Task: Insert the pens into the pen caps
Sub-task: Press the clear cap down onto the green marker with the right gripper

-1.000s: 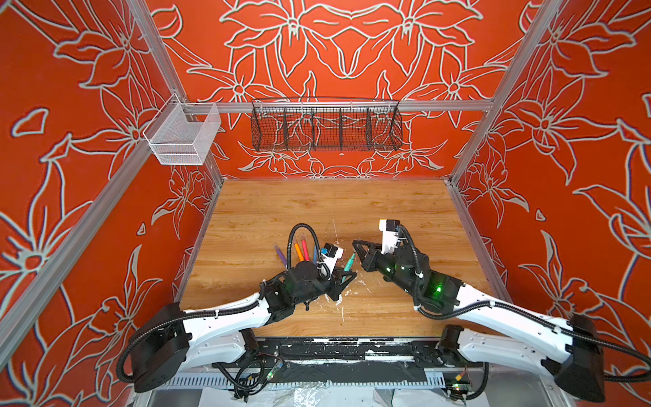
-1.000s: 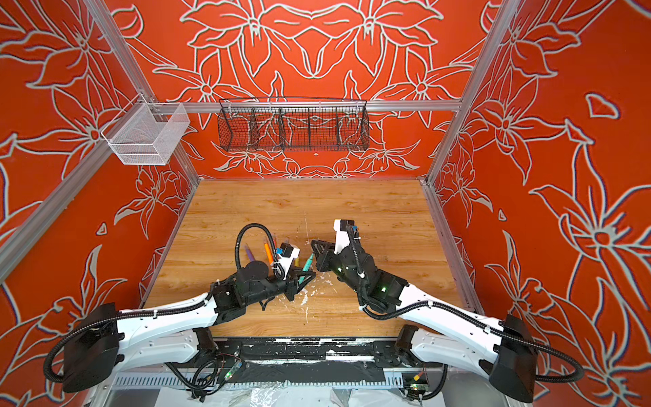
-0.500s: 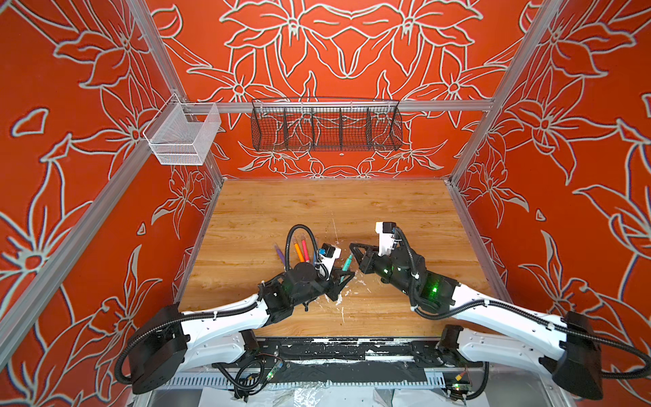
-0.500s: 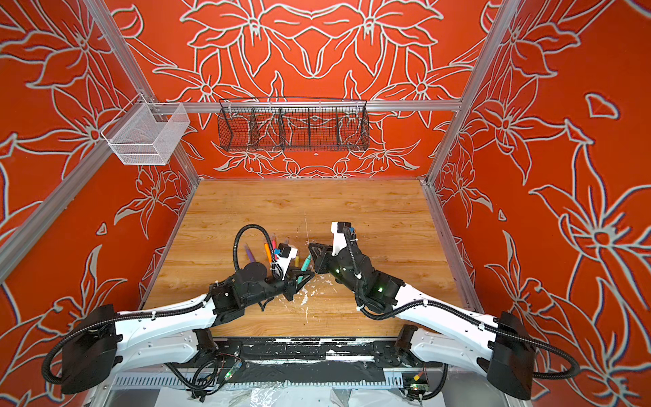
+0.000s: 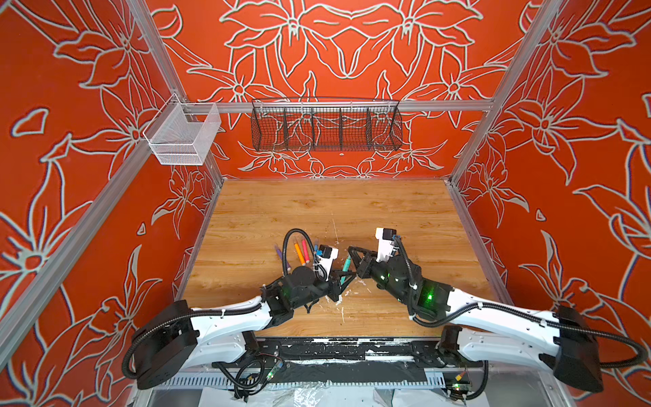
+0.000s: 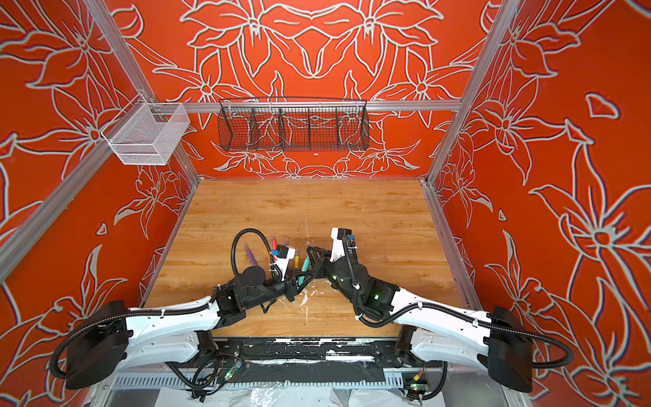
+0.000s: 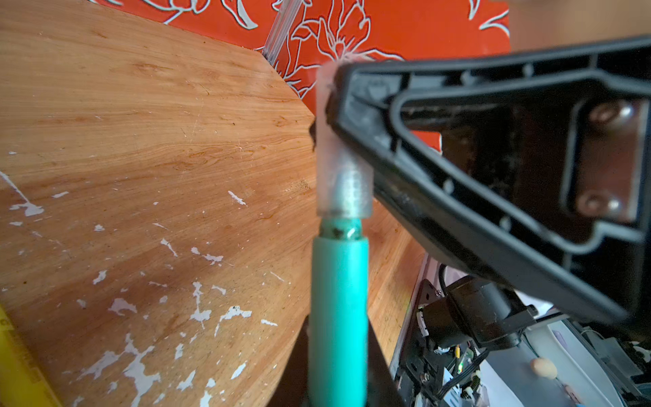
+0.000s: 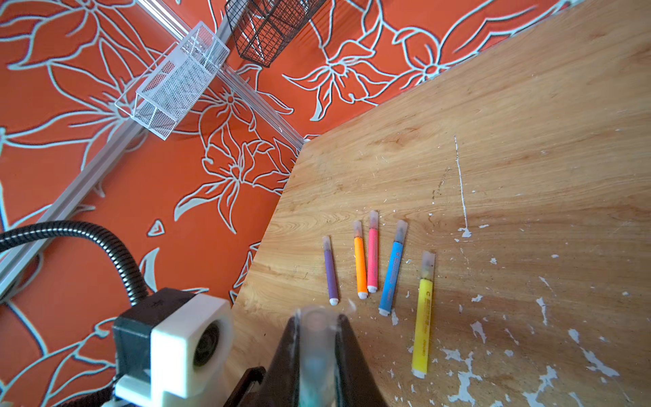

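My left gripper (image 7: 336,387) is shut on a green pen (image 7: 338,317), low on its barrel. The pen's tip sits inside a translucent pen cap (image 7: 343,183). A short stretch of green neck shows between the cap's rim and the barrel. My right gripper (image 8: 315,352) is shut on that cap (image 8: 315,338). In both top views the two grippers meet at the table's front middle, around the green pen (image 5: 347,264) (image 6: 304,267). Purple (image 8: 330,271), orange (image 8: 360,267), pink (image 8: 372,257), blue (image 8: 392,271) and yellow (image 8: 422,317) pens lie capped on the table.
White paint flecks (image 7: 200,310) dot the wooden table (image 5: 352,208) near the front. A black wire basket (image 5: 326,125) hangs on the back wall. A white mesh basket (image 5: 183,135) hangs at the back left. The left wrist camera (image 8: 190,341) sits close beside my right gripper.
My right gripper has moved left with the cap, toward the green pen's tip. The left arm has barely moved.
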{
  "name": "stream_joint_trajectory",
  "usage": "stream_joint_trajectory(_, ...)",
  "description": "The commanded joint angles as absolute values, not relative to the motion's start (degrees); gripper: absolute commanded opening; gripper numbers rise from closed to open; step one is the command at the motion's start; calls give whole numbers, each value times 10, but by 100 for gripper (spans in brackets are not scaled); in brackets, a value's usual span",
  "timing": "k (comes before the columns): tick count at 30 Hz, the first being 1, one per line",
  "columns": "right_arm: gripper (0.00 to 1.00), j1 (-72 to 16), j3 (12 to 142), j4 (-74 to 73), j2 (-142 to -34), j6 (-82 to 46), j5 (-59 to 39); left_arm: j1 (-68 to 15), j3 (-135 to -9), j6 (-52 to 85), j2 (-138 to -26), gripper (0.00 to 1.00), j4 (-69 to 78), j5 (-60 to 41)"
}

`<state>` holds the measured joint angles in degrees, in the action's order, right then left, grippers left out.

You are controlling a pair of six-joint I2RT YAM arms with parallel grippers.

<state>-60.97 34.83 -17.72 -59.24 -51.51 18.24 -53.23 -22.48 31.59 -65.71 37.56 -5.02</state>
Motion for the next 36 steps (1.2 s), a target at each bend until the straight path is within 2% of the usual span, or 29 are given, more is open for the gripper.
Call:
stream_joint_trajectory(1, 0, -636, 333, -195, -598, -535, 136, -530, -226, 334, -661, 0, 428, -21)
stream_joint_trajectory(9, 0, -638, 334, -204, -602, -519, 125, -530, -211, 341, -617, 0, 411, -22)
stream_joint_trajectory(11, 10, -639, 334, -216, -604, -507, 112, -530, -212, 347, -613, 0, 407, -27)
stream_joint_trajectory(14, 20, -641, 329, -224, -604, -501, 108, -530, -209, 351, -609, 0, 419, -41)
stream_joint_trajectory(28, 35, -642, 302, -205, -543, -481, 134, -530, -199, 341, -586, 0, 410, -37)
stream_joint_trajectory(34, 59, -642, 298, -191, -492, -459, 126, -530, -204, 318, -592, 0, 400, -36)
stream_joint_trajectory(36, 63, -642, 307, -180, -481, -454, 128, -530, -207, 299, -597, 0, 401, -52)
